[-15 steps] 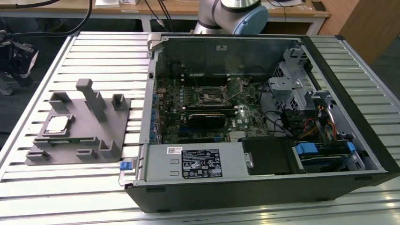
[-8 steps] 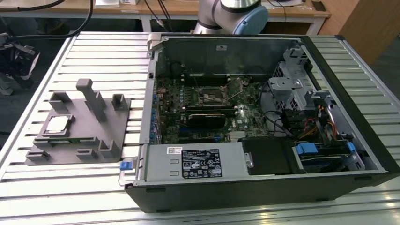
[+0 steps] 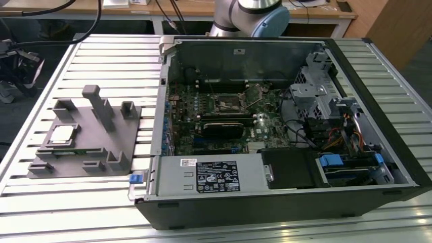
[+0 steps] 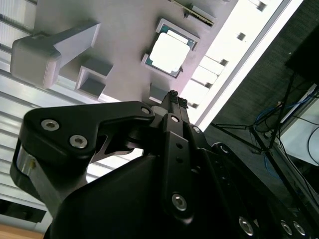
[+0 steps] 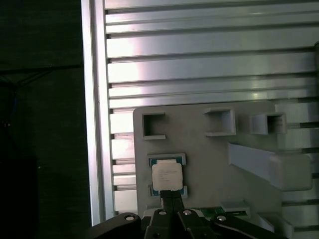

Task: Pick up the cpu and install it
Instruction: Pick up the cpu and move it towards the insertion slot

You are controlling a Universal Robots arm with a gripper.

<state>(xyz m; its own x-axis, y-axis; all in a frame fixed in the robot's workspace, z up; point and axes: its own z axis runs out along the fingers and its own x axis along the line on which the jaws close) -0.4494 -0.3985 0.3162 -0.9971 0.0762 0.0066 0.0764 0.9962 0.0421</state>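
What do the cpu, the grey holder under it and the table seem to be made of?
The cpu: metal top, silvery-white; it glares in the second wrist view. The grey holder: probably plastic, matte uniform grey. The table: likely aluminium, ribbed slats with bright reflections.

Robot arm (image 3: 238, 17): in the exterior view, a silver-grey tubular segment with a pale blue joint cap (image 3: 272, 21) stands at the far side of the scene. Pincer (image 5: 172, 195) (image 4: 174, 98): in both wrist views, a black body directed downward. Its outer linkage bars (image 5: 112, 226) are splayed to either side and carry round bolt heads. The two slender fingers (image 5: 168, 201) are drawn together along their length, tips meeting with no visible gap.
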